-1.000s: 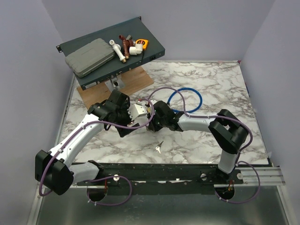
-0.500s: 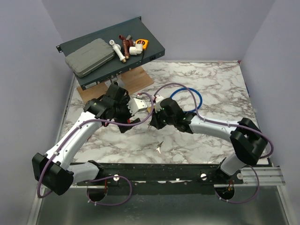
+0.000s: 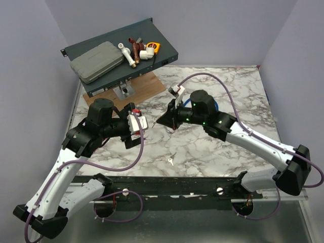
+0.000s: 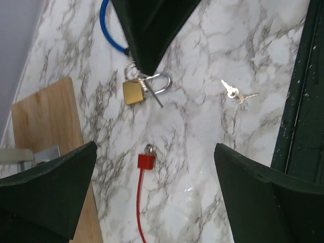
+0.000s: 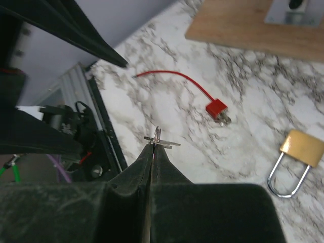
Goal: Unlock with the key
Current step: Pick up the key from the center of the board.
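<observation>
Left gripper [image 4: 155,149]: jaws spread wide with nothing between them. It hangs above the marble table [image 3: 238,86], looking down on the work area.
Right gripper [image 5: 153,148]: fingers pressed fully together, pinching the key by its head.
Key [image 5: 161,140]: small, thin and silver-grey, with a wire ring on it. It sticks out past the right fingertips and is off the table.
Key vs. padlock: in the left wrist view the right fingertips and the key overlap the shackle end of the padlock [image 4: 132,93]. Contact cannot be told. In the right wrist view the key appears clear of the padlock.
Padlock: brass body with a silver shackle, lying flat on the marble between the two grippers. Both shackle legs appear to reach the body.
Loose keys [image 3: 172,161]: a small silver pair on the table near its front edge, well apart from the padlock and untouched.
Red cable [image 4: 139,202]: ends in a red plug [image 4: 146,161] lying near the padlock, directly under the left gripper's view.
Blue cable [image 4: 106,25]: looped on the table behind the right gripper.
Wooden board [image 4: 45,121]: flat on the table at the far left.
Rack unit [image 3: 167,53]: dark, at the back left, carrying a grey case [image 3: 96,62] and small fittings.
</observation>
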`<state>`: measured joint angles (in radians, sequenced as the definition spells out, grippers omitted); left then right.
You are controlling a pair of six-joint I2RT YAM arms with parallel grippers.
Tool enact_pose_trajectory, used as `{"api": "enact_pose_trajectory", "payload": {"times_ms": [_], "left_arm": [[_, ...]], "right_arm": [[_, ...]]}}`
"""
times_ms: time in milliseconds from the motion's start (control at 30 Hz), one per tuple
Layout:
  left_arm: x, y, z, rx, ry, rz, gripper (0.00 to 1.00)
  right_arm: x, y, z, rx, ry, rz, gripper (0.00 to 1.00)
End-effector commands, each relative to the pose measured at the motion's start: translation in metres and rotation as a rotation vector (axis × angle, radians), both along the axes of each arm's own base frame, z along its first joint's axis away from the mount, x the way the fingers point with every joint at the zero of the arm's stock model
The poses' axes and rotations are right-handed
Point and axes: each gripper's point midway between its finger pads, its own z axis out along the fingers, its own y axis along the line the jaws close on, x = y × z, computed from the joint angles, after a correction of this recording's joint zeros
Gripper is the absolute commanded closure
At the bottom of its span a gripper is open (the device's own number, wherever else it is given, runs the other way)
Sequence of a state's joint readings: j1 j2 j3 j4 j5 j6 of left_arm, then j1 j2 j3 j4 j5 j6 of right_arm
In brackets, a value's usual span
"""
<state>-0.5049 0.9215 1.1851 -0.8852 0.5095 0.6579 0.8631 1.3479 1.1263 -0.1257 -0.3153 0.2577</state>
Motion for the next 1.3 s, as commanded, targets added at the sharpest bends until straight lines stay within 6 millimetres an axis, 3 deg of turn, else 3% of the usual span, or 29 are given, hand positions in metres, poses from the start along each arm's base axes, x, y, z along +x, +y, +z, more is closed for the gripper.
{"api": "enact_pose_trajectory", "payload": {"times_ms": [0, 167, 233, 367, 667, 800, 867, 933, 1267], "left_arm": [[-0.013, -0.033, 0.017, -0.212, -0.038, -0.15, 0.01], [-0.002, -0.044, 0.033, -0.278, -0.079, -0.153, 0.01], [-0.007, -0.047, 0.039, -0.297, -0.079, -0.189, 0.02], [-0.026, -0.056, 0.046, -0.33, -0.003, -0.285, 0.13], [-0.058, -0.066, 0.045, -0.331, 0.071, -0.395, 0.28], [-0.053, -0.067, 0.046, -0.322, 0.057, -0.375, 0.45], [-0.048, -0.067, 0.048, -0.316, 0.039, -0.354, 0.61], [-0.043, -0.066, 0.05, -0.315, 0.021, -0.332, 0.71], [-0.043, -0.061, 0.056, -0.309, 0.003, -0.309, 0.83]], "right_arm": [[-0.032, -0.001, 0.05, 0.094, -0.008, 0.129, 0.99], [-0.051, -0.005, 0.082, 0.172, -0.024, 0.193, 0.99], [-0.058, -0.006, 0.091, 0.192, -0.024, 0.216, 0.99], [-0.065, -0.008, 0.103, 0.22, -0.029, 0.243, 0.99], [-0.071, -0.01, 0.119, 0.268, -0.044, 0.262, 0.99], [-0.072, -0.009, 0.123, 0.277, -0.048, 0.271, 0.99], [-0.073, -0.01, 0.123, 0.277, -0.049, 0.273, 0.99], [-0.075, -0.01, 0.124, 0.278, -0.05, 0.283, 0.99], [-0.078, -0.018, 0.123, 0.252, -0.06, 0.276, 0.99]]}}
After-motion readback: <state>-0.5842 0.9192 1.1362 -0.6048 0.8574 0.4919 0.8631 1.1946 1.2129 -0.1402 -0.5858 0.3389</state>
